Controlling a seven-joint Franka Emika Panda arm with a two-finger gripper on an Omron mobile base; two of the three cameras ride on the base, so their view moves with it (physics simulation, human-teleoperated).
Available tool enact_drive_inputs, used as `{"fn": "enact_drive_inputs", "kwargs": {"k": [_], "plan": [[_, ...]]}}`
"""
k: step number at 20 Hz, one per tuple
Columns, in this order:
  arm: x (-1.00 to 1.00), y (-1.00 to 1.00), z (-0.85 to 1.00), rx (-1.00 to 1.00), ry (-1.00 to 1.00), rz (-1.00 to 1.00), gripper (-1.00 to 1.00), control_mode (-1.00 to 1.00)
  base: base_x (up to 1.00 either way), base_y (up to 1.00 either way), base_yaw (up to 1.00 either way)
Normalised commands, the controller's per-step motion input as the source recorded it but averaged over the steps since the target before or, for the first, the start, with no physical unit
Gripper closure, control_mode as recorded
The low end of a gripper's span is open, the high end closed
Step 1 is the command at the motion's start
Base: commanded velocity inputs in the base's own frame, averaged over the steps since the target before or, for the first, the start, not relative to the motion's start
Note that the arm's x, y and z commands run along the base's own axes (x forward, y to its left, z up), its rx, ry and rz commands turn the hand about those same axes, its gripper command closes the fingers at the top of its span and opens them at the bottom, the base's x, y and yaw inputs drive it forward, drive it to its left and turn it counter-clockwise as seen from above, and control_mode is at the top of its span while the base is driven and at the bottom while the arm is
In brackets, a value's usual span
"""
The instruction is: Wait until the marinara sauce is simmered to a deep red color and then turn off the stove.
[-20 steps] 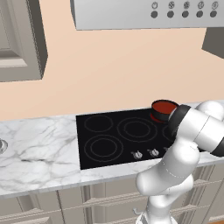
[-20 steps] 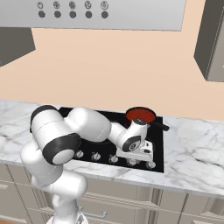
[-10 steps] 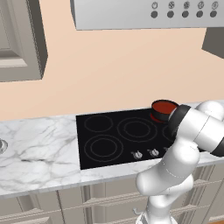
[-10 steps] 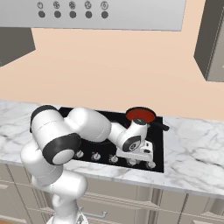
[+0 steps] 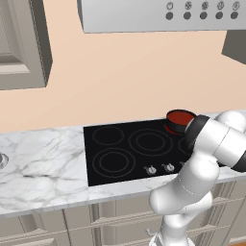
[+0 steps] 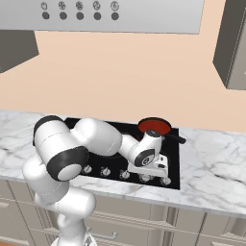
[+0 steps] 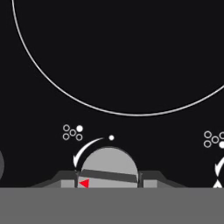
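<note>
The marinara sauce (image 5: 181, 116) (image 6: 154, 126) is a deep red patch in a small dark pot (image 5: 176, 126) on the back right burner of the stove (image 5: 120, 144) (image 6: 174, 146). My gripper (image 6: 153, 169) (image 7: 109, 183) reaches down to the stove's front row of silver knobs. In the hand view a grey knob (image 7: 109, 167) with a red pointer mark sits between the two fingertips (image 7: 66, 182), and the gripper is shut on it. A large ring burner outline (image 7: 131, 65) lies beyond the knob.
Two more knobs (image 5: 151, 169) show left of my arm. Marble counter (image 5: 43, 163) runs to both sides of the stove. The grey hood (image 5: 158, 14) with dark buttons hangs overhead. The pot's handle (image 6: 177, 138) points right. Wall cabinets (image 5: 21, 43) flank the hood.
</note>
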Motion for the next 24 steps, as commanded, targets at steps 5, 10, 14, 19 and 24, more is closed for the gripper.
{"fn": "enact_drive_inputs", "kwargs": {"k": [5,10,14,19,24], "plan": [[0.0,0.0,0.0,0.0,0.0,0.0,1.0,-1.0,0.0,0.0,0.0],[0.0,0.0,0.0,0.0,0.0,0.0,1.0,-1.0,0.0,0.0,0.0],[0.0,0.0,0.0,0.0,0.0,0.0,1.0,-1.0,0.0,0.0,0.0],[0.0,0.0,0.0,0.0,0.0,0.0,1.0,-1.0,0.0,0.0,0.0],[0.0,0.0,0.0,0.0,0.0,0.0,1.0,-1.0,0.0,0.0,0.0]]}}
